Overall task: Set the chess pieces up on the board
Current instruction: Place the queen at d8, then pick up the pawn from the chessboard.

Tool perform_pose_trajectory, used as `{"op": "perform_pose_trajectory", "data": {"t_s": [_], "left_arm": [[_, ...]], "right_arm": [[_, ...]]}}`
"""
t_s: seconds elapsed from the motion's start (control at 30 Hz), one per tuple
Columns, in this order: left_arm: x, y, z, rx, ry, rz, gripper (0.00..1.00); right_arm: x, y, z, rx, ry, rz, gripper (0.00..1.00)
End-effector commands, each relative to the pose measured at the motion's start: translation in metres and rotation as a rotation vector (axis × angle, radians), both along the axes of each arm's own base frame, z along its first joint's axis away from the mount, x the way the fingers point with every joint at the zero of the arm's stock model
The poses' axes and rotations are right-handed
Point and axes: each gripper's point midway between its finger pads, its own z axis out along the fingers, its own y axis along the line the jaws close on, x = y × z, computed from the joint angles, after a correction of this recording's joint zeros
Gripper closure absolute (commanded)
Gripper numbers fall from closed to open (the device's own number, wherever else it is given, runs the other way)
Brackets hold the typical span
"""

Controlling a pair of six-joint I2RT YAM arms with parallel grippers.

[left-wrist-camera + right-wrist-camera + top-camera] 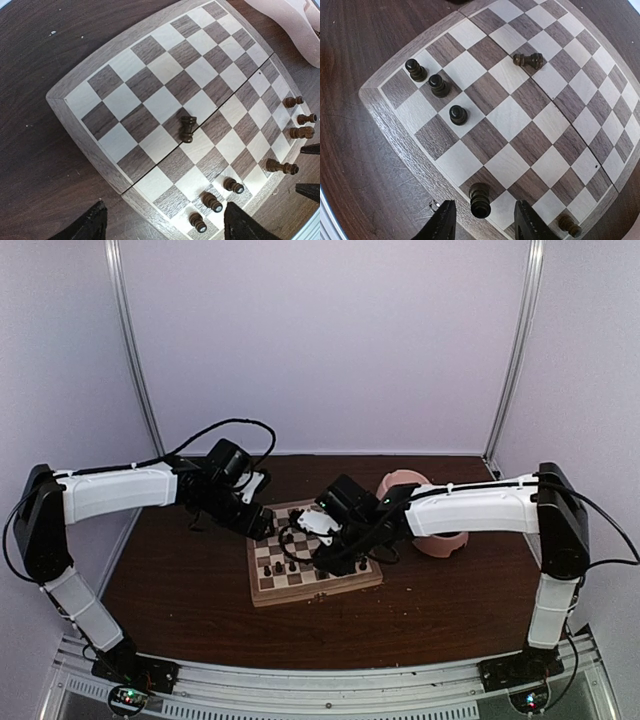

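The left fingers [92, 227], black and wedge-shaped, are spread wide at the far left of the board [150, 65], a checked, light-framed wooden square on the dark grained worktop [180, 580]. The right fingers [442, 222] are parted around an upright dark turned piece [480, 200] on an edge square, clear of it on both sides.

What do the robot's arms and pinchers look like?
Each arm has white tube-shaped covers and chunky black joints: the left arm and the right arm. Thin black cables loop along them. The left gripper and right gripper each have two pointy black fingers. Tiny coloured lights glow at the bases.
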Motion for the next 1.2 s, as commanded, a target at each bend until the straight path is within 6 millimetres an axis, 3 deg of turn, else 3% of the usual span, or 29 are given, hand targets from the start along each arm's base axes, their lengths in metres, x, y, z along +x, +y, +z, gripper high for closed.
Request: {"op": "perform_pose_trajectory", "data": {"t_s": [0.0, 0.13, 0.3, 0.67, 1.17], "left_arm": [[0.003, -0.015, 0.005, -0.034, 0.007, -0.027, 0.20], [0.003, -0.027, -0.003, -0.031, 0.054, -0.041, 0.28], [0.011, -0.043, -0.016, 0.030, 0.080, -0.073, 0.38], [0.043, -0.050, -0.045, 0.176, 0.084, -0.052, 0.46], [0.044, -0.065, -0.072, 0.170, 0.144, -0.112, 0.64]], "right_arm": [[0.003, -0.001, 0.055, 0.113, -0.060, -0.010, 0.56], [0.006, -0.006, 0.089, 0.227, -0.075, -0.011, 0.55], [0.013, -0.015, 0.108, 0.357, -0.079, -0.033, 0.55], [0.009, -0.028, 0.106, 0.419, -0.049, -0.054, 0.56], [0.010, -0.028, 0.095, 0.406, -0.028, -0.053, 0.57]]}}
